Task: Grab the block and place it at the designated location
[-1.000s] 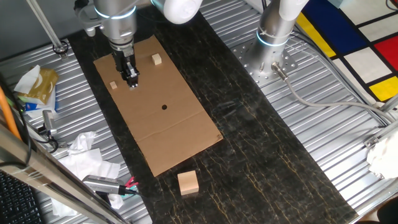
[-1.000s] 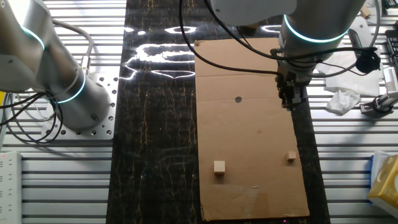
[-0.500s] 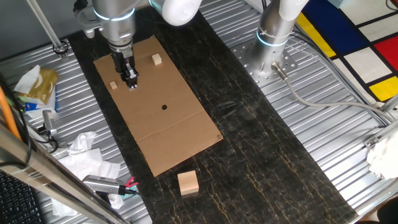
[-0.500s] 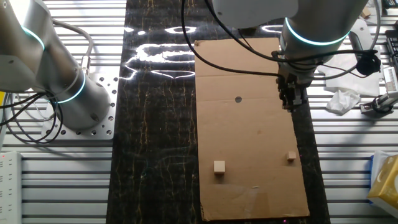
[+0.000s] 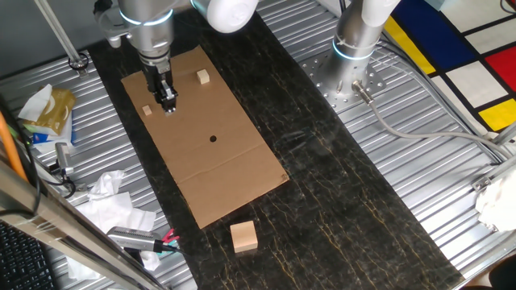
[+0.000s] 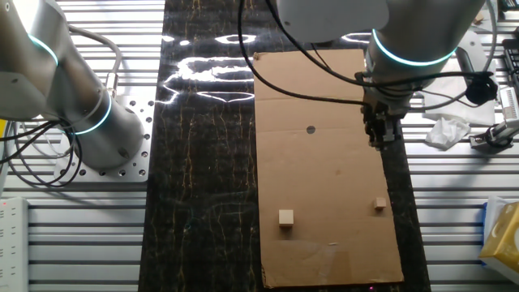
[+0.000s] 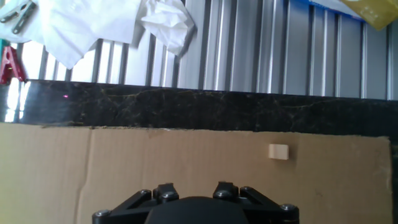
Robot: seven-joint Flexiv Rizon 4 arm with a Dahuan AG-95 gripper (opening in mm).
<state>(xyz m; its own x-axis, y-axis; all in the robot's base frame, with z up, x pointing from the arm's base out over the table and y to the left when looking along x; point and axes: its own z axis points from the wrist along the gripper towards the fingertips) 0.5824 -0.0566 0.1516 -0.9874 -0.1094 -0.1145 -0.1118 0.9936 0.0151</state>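
The block [image 5: 147, 110] [image 6: 379, 204] is a tiny pale tan cube lying near the edge of the brown cardboard sheet [image 5: 218, 177]. In the hand view the block [image 7: 278, 151] lies ahead and to the right of the gripper's black housing [image 7: 196, 208]. My gripper [image 5: 168, 106] [image 6: 379, 139] hangs well above the cardboard, a short way from the block and not touching it. Its fingertips are at the bottom of the hand view, with a gap between them. The designated location is the black dot [image 5: 213, 138] [image 6: 310, 129] mid-sheet.
A slightly bigger pale block [image 5: 202, 76] [image 6: 285, 216] rests on the cardboard's far end. A large wooden cube [image 5: 243, 236] sits on the dark tabletop beyond the sheet. Crumpled tissue [image 7: 93, 25], clips and clutter lie on the ribbed metal beside the sheet. A second arm's base [image 5: 355, 48] stands opposite.
My gripper has crept a little along the cardboard's edge toward the block. The blocks have not moved.
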